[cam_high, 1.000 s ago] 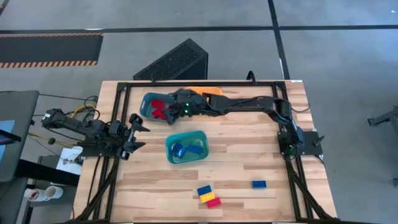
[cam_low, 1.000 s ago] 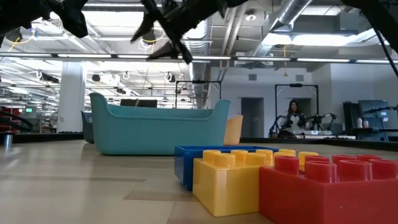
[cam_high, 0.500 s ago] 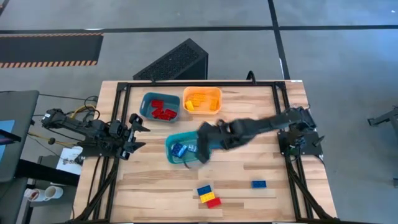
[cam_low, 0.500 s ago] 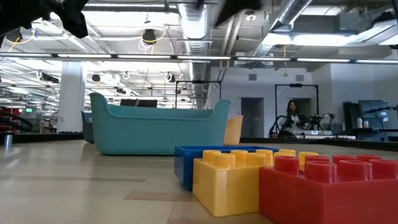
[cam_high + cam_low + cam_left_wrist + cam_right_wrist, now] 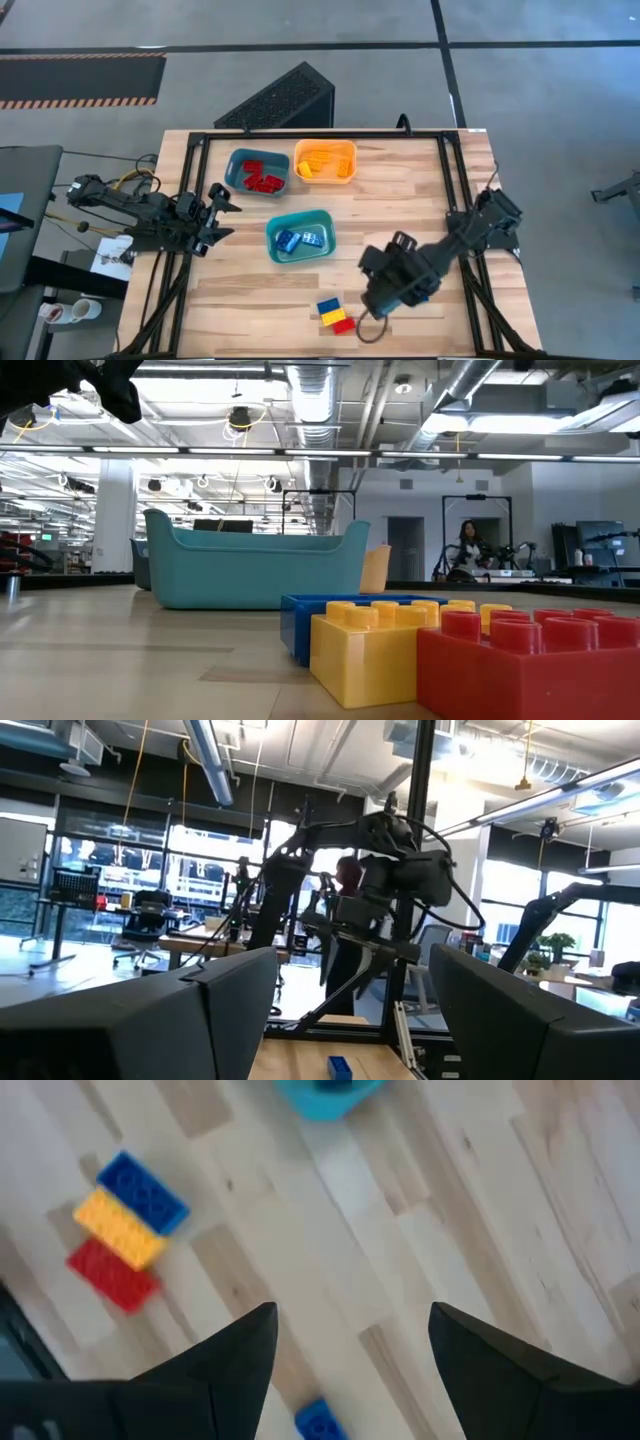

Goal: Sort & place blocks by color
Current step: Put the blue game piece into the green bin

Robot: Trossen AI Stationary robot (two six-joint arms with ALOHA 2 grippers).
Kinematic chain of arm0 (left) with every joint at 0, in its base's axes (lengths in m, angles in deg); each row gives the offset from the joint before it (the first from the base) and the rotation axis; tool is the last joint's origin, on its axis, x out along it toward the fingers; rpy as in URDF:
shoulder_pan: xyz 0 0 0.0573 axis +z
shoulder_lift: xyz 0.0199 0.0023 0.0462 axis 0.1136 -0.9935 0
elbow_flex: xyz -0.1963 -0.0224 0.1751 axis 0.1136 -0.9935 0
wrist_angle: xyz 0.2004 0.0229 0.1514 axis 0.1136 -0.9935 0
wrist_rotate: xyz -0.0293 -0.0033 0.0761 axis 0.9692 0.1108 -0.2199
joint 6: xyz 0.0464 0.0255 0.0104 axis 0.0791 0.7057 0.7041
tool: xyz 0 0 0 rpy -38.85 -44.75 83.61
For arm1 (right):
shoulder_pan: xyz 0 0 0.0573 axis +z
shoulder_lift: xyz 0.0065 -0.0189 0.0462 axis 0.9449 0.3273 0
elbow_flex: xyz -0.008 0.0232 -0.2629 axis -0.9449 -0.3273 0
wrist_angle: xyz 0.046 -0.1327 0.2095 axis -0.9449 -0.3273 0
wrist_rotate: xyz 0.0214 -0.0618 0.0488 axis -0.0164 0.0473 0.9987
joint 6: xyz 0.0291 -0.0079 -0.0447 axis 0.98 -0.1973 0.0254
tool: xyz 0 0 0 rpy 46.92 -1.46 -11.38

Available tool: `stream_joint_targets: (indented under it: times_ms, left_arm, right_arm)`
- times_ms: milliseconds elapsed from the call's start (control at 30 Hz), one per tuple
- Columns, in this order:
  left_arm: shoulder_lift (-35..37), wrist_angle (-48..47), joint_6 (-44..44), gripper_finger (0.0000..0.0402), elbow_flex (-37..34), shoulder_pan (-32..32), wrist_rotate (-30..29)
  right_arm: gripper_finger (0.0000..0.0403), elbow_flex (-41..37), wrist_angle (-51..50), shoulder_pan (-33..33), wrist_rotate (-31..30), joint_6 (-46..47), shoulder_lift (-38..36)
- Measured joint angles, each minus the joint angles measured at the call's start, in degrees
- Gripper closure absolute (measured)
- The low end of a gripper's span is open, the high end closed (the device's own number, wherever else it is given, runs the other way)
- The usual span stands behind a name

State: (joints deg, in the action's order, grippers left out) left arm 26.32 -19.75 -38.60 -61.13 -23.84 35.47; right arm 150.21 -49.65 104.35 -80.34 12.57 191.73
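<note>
Three loose blocks lie side by side near the table's near edge: blue [image 5: 329,305], yellow [image 5: 335,316] and red [image 5: 343,326]. They fill the low view's foreground as blue [image 5: 305,622], yellow [image 5: 370,655] and red [image 5: 530,670]. A lone blue block [image 5: 318,1420] lies to their right, hidden under my right arm in the high view. My right gripper [image 5: 378,297] hovers open just right of the three blocks, which show in its wrist view [image 5: 128,1230]. My left gripper [image 5: 226,216] waits open at the table's left edge.
A teal tray with red blocks [image 5: 258,172] and an orange tray with yellow blocks [image 5: 325,160] sit at the far side. A teal tray with blue blocks [image 5: 300,237] sits mid-table and stands as a teal wall [image 5: 250,570] in the low view. A person stands in the room behind.
My right gripper has swung from over the red-block tray at the far side, past the blue-block tray, toward the near edge. It now hovers just right of the three loose blocks and covers the lone blue block in the high view.
</note>
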Motion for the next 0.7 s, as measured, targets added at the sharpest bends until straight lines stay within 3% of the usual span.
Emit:
stream_joint_targets:
  times_ms: [267,400,700]
  left_arm:
    - [-0.02,-0.02,-0.38,0.015,0.0,0.0,0.02]
    - [-0.02,-0.02,-0.38,0.015,0.0,0.0,0.02]
    - [-0.04,-0.28,-0.38,0.015,0.0,0.0,0.02]
  right_arm:
    - [0.0122,0.0,0.0,3.97,0.06,1.21,0.0]
    - [0.0122,-1.26,-0.81,4.03,4.59,3.83,0.02]
    - [0.0122,-13.34,-0.59,5.6,12.1,1.65,0.02]
